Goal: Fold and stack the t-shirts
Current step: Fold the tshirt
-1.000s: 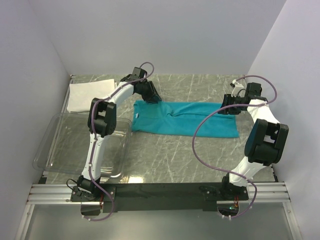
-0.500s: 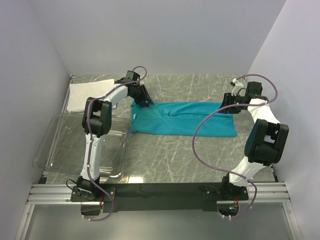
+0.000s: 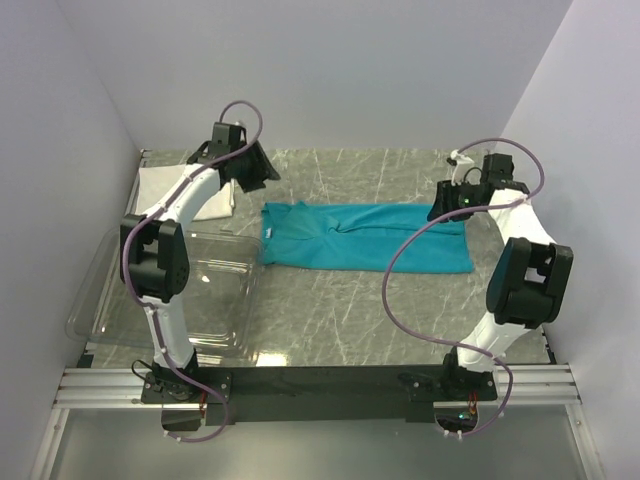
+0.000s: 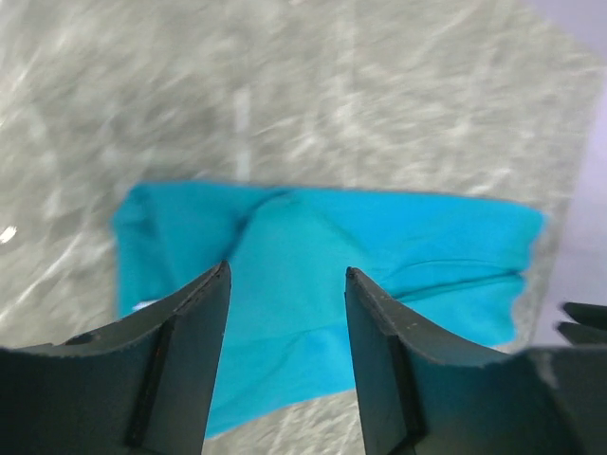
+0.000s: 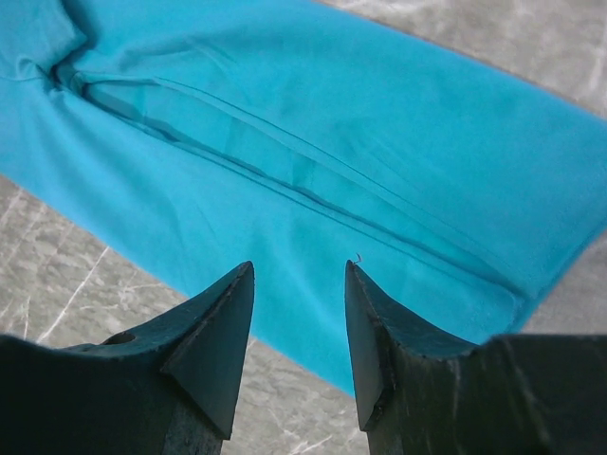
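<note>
The teal-blue t-shirt (image 3: 365, 238) lies flat on the marble table as a long folded strip; it also shows in the left wrist view (image 4: 313, 256) and the right wrist view (image 5: 313, 152). The white t-shirt (image 3: 155, 186) is a folded rectangle at the far left, partly covered by my left arm. My left gripper (image 3: 262, 172) is open and empty, raised behind the teal shirt's left end; its jaws (image 4: 287, 270) frame the shirt from above. My right gripper (image 3: 442, 208) is open and empty just above the shirt's right end, as the right wrist view (image 5: 299, 265) shows.
A clear plastic bin (image 3: 100, 262) sits at the near left of the table, beside my left arm. Grey walls close in the left, back and right sides. A metal rail (image 3: 320, 380) runs along the near edge.
My left gripper has lifted off the teal shirt's left end and swung back and left. My right gripper has shifted slightly left and back. The shirt lies about as before.
</note>
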Controlling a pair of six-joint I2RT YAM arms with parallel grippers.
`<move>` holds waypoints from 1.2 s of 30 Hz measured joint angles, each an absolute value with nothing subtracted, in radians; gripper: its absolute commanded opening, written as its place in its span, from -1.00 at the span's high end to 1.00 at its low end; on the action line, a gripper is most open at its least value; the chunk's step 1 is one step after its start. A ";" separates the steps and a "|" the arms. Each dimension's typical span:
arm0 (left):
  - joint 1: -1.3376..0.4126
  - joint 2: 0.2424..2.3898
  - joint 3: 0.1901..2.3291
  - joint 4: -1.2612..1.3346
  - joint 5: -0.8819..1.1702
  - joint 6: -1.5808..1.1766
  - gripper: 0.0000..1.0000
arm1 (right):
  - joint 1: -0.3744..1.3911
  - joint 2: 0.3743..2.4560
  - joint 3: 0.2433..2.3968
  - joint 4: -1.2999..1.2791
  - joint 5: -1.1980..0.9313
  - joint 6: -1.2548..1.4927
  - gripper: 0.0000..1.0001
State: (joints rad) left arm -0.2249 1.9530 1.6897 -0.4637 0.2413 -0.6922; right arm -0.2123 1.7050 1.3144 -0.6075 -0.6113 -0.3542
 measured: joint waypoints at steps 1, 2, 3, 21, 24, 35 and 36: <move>-0.221 1.953 1.669 -0.467 0.235 -0.694 -0.07 | -0.200 1.713 1.328 -0.620 -0.608 -0.366 -0.01; -0.219 1.953 1.649 -0.474 0.227 -0.696 0.01 | -0.185 1.726 1.354 -0.641 -0.605 -0.381 -0.01; -0.219 1.956 1.628 -0.485 0.219 -0.698 0.02 | -0.168 1.741 1.377 -0.652 -0.600 -0.394 -0.01; -0.332 1.949 1.522 -0.503 0.209 -0.749 0.99 | 0.110 2.130 1.756 -0.724 -0.181 -0.569 1.00; -0.369 1.954 1.520 -0.506 0.212 -0.758 0.99 | 0.104 2.142 1.747 -0.717 -0.136 -0.581 1.00; -0.379 2.146 1.627 -0.573 0.204 -0.760 0.99 | 0.102 2.172 1.740 -0.693 -0.044 -0.608 1.00; -0.380 2.160 1.633 -0.580 0.204 -0.760 0.99 | 0.102 2.177 1.740 -0.693 -0.040 -0.608 1.00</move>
State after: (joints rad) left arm -0.3801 2.1597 1.6329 -0.5797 0.2039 -0.7597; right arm 0.1020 2.1773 1.7401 -0.6930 -0.0399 -0.6083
